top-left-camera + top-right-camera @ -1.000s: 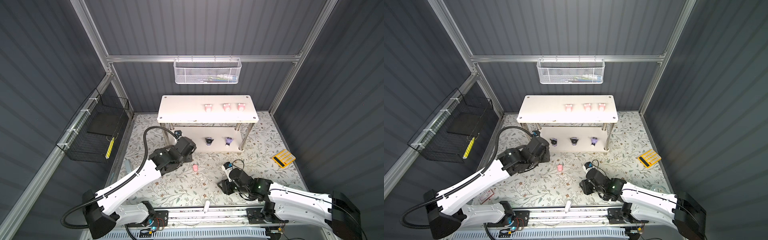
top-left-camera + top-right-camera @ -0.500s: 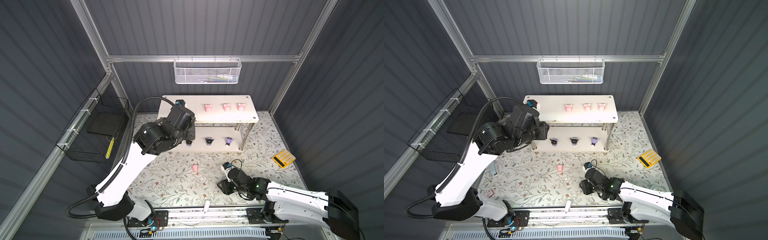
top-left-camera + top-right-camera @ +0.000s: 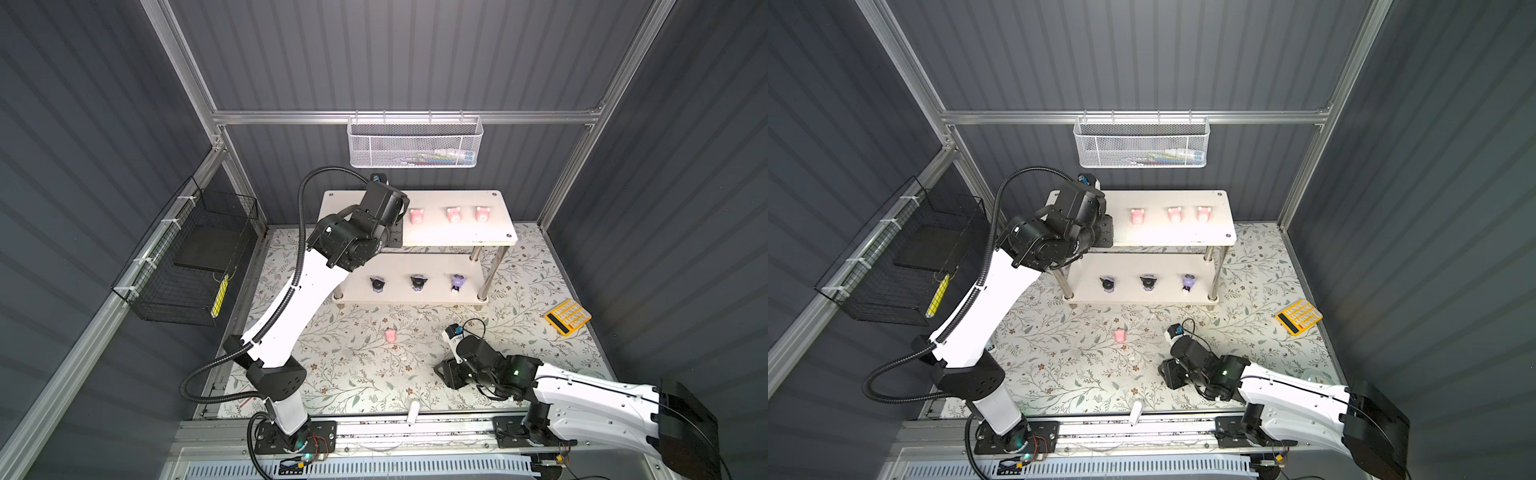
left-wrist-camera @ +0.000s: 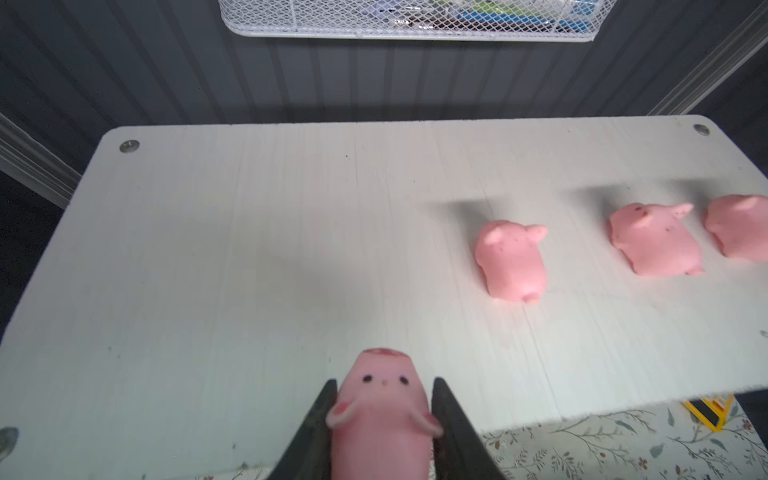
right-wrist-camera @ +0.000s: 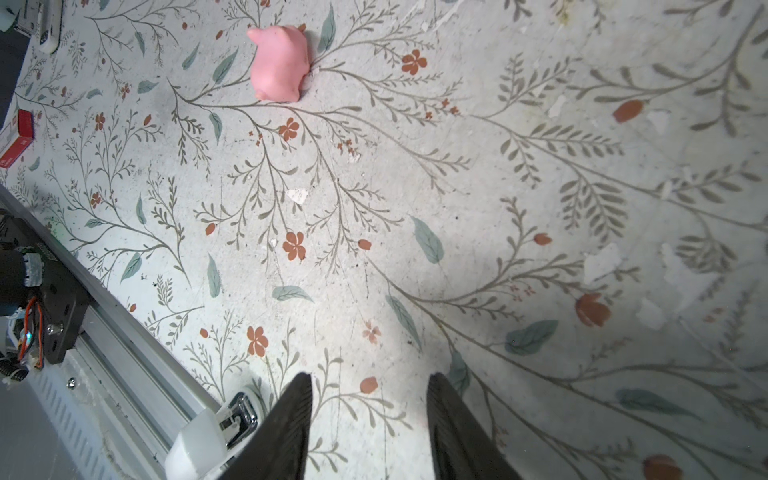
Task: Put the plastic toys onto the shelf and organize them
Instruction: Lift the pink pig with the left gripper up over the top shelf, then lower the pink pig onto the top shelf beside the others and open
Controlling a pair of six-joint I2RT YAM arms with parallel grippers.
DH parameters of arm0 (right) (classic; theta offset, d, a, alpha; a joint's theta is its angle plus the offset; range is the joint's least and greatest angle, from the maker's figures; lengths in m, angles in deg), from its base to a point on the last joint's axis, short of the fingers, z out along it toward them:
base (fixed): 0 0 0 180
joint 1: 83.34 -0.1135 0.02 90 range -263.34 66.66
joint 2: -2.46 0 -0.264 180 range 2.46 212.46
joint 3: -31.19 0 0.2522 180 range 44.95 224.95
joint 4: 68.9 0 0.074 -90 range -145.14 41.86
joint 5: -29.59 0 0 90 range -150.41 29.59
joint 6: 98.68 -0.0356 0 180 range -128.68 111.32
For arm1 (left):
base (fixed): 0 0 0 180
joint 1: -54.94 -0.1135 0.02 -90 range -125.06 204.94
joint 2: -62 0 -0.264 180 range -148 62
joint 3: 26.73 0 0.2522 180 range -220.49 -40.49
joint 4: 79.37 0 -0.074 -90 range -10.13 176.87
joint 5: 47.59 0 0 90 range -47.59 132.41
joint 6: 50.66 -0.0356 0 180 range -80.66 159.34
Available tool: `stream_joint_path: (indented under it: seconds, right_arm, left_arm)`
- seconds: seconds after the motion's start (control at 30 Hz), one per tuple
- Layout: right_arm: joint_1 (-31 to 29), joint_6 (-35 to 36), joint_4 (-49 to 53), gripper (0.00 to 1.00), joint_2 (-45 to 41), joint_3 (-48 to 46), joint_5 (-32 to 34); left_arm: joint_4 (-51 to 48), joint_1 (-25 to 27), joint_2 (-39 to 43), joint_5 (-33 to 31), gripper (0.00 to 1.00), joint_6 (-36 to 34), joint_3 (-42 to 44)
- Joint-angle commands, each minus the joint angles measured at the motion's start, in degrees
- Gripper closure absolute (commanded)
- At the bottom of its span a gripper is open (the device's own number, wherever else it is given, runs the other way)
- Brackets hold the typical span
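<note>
Both top views sharp, evenly lit from above; aluminium frame bars (image 3: 403, 117) bow at edges. Glare on white two-tier shelf (image 3: 453, 235) front. Left wrist: pale pink pig figurines (image 4: 511, 259) cast soft shadows behind them; nearest pink pig (image 4: 380, 415) slightly soft.

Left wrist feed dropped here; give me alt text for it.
The left gripper clamps a pale pink plastic pig toy, facing the camera, over the near edge of the white shelf's top board. Three more pale pink pigs sit in a row on that board; a white mesh wall basket hangs behind.
</note>
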Motion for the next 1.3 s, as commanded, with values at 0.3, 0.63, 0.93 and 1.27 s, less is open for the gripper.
stream_joint_path:
  seconds: [0.3, 0.63, 0.93, 1.27]
  right_arm:
    - [0.35, -0.21, 0.08, 0.52, -0.1, -0.35, 0.19]
    - [0.78, -0.28, -0.17, 0.52, 0.12, -0.57, 0.02]
    - [1.15, -0.12, -0.37, 0.52, 0.73, -0.51, -0.5]
    - [1.4, -0.03, -0.93, 0.52, 1.65, -0.35, -0.86]
  left_arm:
    - [3.17, -2.86, -7.45, -0.37, 0.6, -3.04, -6.42]
    - [4.36, -4.25, -8.0, 0.36, 0.6, -3.09, -5.79]
    - [4.39, -5.53, -9.16, 2.48, 0.62, -3.18, -6.78]
    - [6.64, -6.61, -9.78, 3.85, 0.62, -3.02, -6.45]
